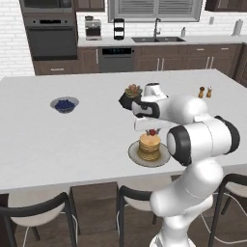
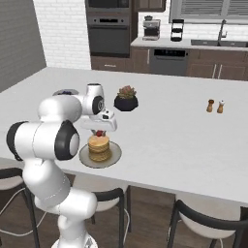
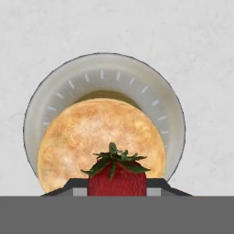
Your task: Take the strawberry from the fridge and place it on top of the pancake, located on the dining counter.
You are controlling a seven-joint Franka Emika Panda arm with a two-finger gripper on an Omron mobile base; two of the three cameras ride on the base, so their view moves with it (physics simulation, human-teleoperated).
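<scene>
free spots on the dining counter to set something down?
Bare white dining counter between the bowl of blueberries and the pancake plate; more between the plant pot and the shakers. Crowded where the hand holds the strawberry.

A: What lies behind the bench?

B: A white brick wall [image 1: 12,43], dark brown wooden cabinets [image 1: 188,57] under a pale worktop, a steel built-in wall oven [image 1: 50,36], a grey dishwasher [image 1: 116,59], and a sink with a tall tap [image 1: 157,30] below a shuttered window [image 1: 154,9].

A: And nearer?

B: Dark-framed stools with pale seats [image 1: 36,214] on a brown wooden floor [image 2: 145,213].
</scene>
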